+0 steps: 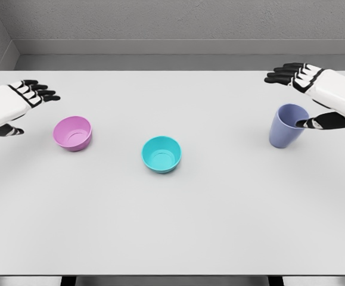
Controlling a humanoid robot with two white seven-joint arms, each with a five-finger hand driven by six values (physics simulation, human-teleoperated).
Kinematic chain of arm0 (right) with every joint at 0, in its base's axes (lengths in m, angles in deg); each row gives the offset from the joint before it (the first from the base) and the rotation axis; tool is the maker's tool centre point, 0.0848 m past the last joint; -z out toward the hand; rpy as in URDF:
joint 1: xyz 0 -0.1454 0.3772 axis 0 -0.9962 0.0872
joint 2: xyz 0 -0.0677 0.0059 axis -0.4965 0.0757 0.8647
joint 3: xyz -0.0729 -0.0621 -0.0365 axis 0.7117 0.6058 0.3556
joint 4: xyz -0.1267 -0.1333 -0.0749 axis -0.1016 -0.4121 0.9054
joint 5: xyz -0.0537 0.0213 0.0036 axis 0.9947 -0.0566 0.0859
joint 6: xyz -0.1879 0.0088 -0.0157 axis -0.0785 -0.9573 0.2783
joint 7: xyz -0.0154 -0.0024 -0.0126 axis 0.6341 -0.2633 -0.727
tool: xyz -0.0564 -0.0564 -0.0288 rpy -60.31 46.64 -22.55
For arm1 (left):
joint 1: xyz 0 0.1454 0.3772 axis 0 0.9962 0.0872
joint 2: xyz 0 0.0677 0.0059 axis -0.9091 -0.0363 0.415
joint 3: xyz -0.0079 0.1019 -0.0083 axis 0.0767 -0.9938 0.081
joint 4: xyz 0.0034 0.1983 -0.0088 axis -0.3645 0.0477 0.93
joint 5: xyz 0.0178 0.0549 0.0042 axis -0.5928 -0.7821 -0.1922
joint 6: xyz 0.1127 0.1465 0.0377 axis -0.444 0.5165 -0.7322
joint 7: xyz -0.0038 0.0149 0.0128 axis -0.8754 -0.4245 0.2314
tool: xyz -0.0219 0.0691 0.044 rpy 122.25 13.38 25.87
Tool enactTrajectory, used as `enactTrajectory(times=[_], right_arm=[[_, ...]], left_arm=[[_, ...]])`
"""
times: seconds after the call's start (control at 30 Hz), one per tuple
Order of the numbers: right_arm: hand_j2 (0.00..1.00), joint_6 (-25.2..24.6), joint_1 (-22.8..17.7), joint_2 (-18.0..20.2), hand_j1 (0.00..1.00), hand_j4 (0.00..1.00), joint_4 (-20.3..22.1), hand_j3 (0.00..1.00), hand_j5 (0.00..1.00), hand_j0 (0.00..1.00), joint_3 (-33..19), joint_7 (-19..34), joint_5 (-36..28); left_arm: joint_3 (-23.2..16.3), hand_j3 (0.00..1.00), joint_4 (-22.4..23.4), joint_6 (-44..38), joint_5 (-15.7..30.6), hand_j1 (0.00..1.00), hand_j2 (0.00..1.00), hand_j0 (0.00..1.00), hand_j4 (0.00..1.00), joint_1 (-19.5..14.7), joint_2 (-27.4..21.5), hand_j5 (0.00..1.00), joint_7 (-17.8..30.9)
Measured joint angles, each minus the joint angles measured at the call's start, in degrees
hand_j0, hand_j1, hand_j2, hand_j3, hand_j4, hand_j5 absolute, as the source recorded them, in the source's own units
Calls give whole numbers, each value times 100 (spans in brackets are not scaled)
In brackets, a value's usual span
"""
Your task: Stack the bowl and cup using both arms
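A pink bowl [73, 133] stands upright on the white table [172, 226] at the left. A teal bowl [161, 154] sits near the middle. A lavender cup [287, 126] stands upright at the right. My left hand [26, 107] hovers just left of the pink bowl, fingers spread, holding nothing. My right hand [297, 98] is above and right of the cup, its fingers stretched out over it and its thumb at the cup's rim; it does not grip the cup.
The table's far edge meets a grey wall behind. Its front edge runs along the bottom of the picture, with dark legs showing below.
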Motion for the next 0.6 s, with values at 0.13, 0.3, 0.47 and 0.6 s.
enactTrajectory(times=[0.13, 0.3, 0.47, 0.6], right_arm=[[100, 0, 18, 2, 100, 100, 11, 100, 100, 100, 6, -2, 0], [100, 0, 26, 2, 100, 100, 34, 100, 100, 100, -10, -2, 1], [100, 0, 18, 7, 100, 100, 69, 100, 100, 100, -36, -2, 1], [100, 0, 18, 11, 100, 100, 72, 100, 100, 100, -41, -2, 0]], left_arm=[[-17, 100, 0, 0, -51, 100, 100, 100, 100, -17, -9, 100, 5], [-43, 100, -19, 0, -20, 100, 100, 100, 100, -378, -4, 100, 474], [-390, 100, -47, 2, 217, 100, 100, 100, 100, -958, 62, 100, 1334], [-853, 100, -40, 5, 252, 100, 100, 100, 100, -1248, 248, 100, 1728]])
